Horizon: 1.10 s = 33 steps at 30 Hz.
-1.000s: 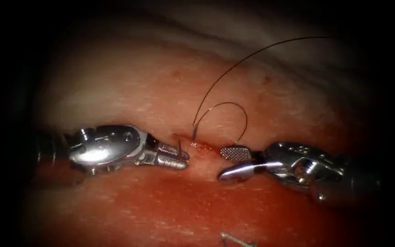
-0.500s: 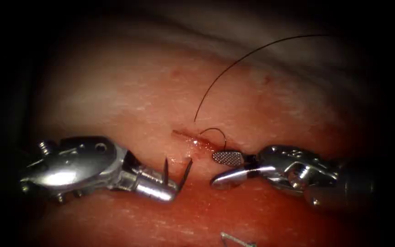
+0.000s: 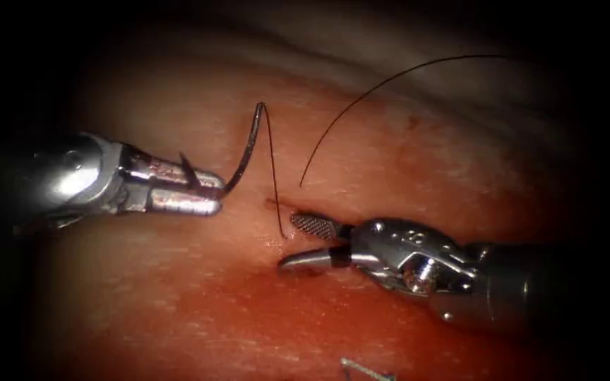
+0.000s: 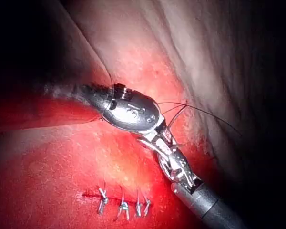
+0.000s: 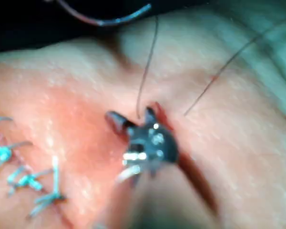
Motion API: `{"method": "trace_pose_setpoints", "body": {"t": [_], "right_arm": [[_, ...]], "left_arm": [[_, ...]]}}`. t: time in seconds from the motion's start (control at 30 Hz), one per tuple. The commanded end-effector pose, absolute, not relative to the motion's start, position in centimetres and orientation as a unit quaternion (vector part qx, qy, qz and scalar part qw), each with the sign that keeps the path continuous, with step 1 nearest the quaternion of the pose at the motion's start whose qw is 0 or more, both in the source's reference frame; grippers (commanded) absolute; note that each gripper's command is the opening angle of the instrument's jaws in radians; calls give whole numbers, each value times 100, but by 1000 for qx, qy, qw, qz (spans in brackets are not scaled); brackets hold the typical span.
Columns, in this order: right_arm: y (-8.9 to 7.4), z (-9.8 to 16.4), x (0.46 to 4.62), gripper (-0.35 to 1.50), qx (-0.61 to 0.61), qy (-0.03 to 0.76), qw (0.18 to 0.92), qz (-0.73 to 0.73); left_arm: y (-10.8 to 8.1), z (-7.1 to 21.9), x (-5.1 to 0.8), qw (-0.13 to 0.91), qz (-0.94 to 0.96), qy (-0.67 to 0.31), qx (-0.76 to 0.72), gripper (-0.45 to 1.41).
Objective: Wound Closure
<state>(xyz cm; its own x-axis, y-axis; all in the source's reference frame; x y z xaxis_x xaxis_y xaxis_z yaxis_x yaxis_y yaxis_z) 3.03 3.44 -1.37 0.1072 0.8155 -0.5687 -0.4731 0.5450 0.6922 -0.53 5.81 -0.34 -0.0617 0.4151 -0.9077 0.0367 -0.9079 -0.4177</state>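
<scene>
Left tool (image 3: 202, 192) is closed on the needle (image 3: 247, 152), gripping it near the pointed end; the point pokes out just above the jaws and the rest of the curve arcs up and right, fully clear of the tissue (image 3: 178, 296). Compared with half a second back, this tool has lifted up and left, taking the needle out of the wound edge. Thread (image 3: 274, 176) runs from the needle's top end straight down into the skin just below the cut (image 3: 280, 212); a second strand exits further right and sweeps up in a long arc toward the upper right. Right tool (image 3: 292, 243) sits at the cut with jaws wide apart, holding nothing: upper jaw lies just beside the thread's entry point, lower jaw rests on the tissue below it. It has shifted left toward the cut over the last second. Red fluid (image 3: 298, 222) pools along the cut. Left wrist view shows a row of finished stitches (image 4: 124, 205) well away from both tools.
</scene>
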Motion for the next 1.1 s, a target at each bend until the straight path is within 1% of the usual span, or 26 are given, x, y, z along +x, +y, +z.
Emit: {"method": "trace_pose_setpoints", "body": {"t": [0.03, 0.13, 0.23, 0.3, 0.37, 0.47, 0.5, 0.83, 0.97, 1.1], "right_arm": [[346, -130, 310, 109, 164, 493, 724, 454], [346, -129, 314, 108, 167, 490, 724, 455], [342, -125, 323, 101, 173, 482, 731, 451], [337, -118, 331, 94, 178, 473, 739, 445], [334, -113, 335, 83, 185, 467, 747, 436], [326, -110, 336, -23, 209, 452, 749, 437], [325, -111, 336, -35, 212, 453, 749, 434], [316, -163, 332, -35, 255, 457, 743, 417], [314, -202, 339, -35, 285, 479, 726, 403], [308, -240, 366, -35, 321, 522, 697, 372]], "left_arm": [[574, -32, -58, 130, 707, -171, -674, -35], [572, -38, -59, 125, 703, -170, -679, -35], [573, -42, -62, 122, 702, -167, -681, -35], [575, -43, -61, 122, 700, -164, -685, -35], [576, -44, -59, 121, 698, -162, -687, -35], [577, -46, -55, 118, 696, -158, -690, -35], [578, -46, -54, 119, 694, -158, -692, -35], [576, -49, -28, 117, 678, -151, -710, -35], [575, -44, -19, 114, 679, -148, -710, -35], [582, -40, 1, 120, 682, -134, -709, -35]]}}
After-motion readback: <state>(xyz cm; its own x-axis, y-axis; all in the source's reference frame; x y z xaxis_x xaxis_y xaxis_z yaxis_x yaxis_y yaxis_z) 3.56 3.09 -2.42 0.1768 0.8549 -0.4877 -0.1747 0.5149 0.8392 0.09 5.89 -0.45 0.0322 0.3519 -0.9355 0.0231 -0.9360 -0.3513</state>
